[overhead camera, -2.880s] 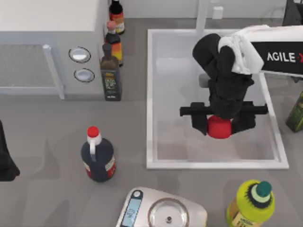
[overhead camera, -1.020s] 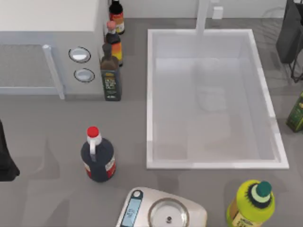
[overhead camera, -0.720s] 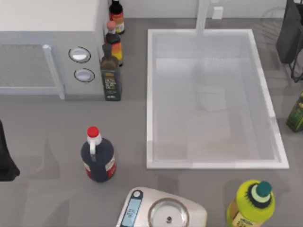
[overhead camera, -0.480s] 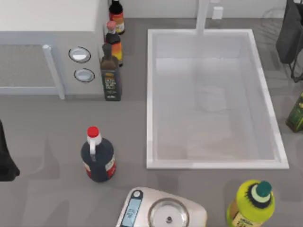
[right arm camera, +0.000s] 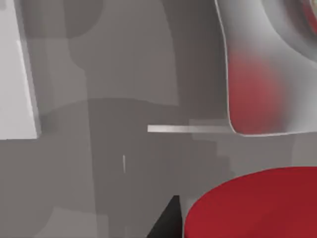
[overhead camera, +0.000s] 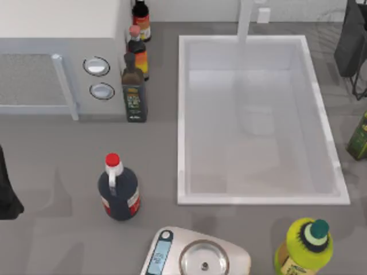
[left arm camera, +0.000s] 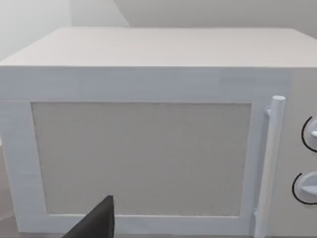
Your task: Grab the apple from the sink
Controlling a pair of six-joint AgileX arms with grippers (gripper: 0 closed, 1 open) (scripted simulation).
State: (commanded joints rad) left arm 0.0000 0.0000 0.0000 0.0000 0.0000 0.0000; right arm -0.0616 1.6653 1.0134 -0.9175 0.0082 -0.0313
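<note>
From above, the large white rectangular sink (overhead camera: pixel 182 114) sits on the grey surface (overhead camera: pixel 69 154). Left wrist view: white microwave box (left arm camera: pixel 148 139); left claw's state unclear. Right wrist view: the glossy red apple (right arm camera: pixel 257 203) sits close below the camera; I cannot tell whether the right claw clamps it.

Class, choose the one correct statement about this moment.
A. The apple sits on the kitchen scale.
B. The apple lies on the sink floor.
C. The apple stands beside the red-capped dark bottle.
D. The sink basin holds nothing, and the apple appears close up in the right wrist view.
D: from above, the sink has a bare floor, while the apple sits large and close before the right wrist camera.
</note>
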